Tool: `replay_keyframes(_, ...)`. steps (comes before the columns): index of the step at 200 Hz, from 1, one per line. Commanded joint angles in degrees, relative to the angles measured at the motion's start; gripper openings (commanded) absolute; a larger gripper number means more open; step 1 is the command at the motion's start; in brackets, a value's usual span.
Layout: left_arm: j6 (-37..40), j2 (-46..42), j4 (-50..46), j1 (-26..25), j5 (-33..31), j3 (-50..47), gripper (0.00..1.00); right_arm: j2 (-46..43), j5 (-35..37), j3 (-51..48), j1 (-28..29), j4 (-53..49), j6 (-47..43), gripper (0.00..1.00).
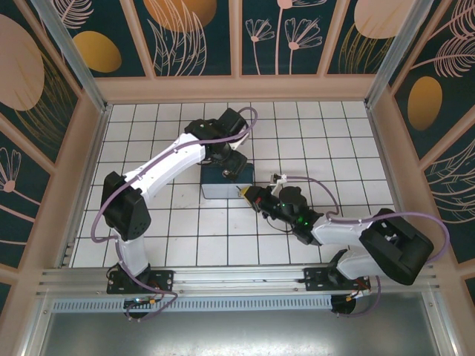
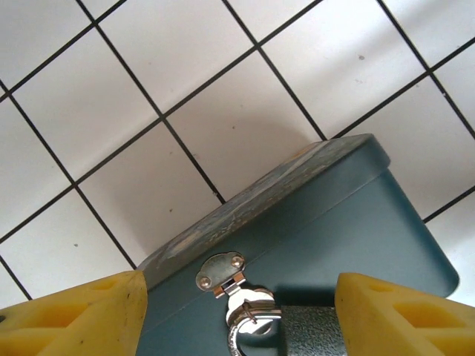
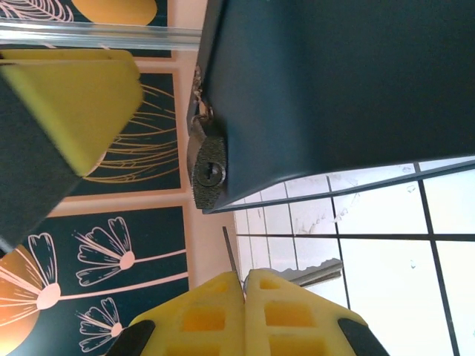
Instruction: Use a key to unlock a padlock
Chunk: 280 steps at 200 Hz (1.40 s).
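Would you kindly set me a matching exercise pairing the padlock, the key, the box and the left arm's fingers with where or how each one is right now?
Things:
1. padlock
2. key
3. box
4. left fingers

Places or states:
A. spread apart, one on either side of the padlock
B. standing on the white tiles
C. hanging from the hasp on the box
D. a thin blade pinched between the shut right fingers

Pairs: 1-C; 2-D; 3-B; 4-A
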Motion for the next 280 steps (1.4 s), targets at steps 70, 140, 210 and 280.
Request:
replay_keyframes(70,-0.2,0.3,1.4,0.0,2.5,-4.3,0.67,-4.9,1.3,0.9,0.2,-7.0,-2.7,0.0)
replay_keyframes(140,1.2,-3.0,-0.3,-0.1,4.2,-6.2,0.63,-4.5,2.1,0.5,0.7,-6.3,-2.8,0.0)
replay_keyframes(210,2.4,-3.9,-2.7,-0.1,2.3,-6.1,0.63,0.5,1.1,5.1,0.2,-7.0,-5.4,0.0)
replay_keyframes(280,-4.2,-4.2,7.2,-0.1,21.1,-0.3,0.62,3.0,1.1,4.1,0.3,-6.1,-5.4,0.0)
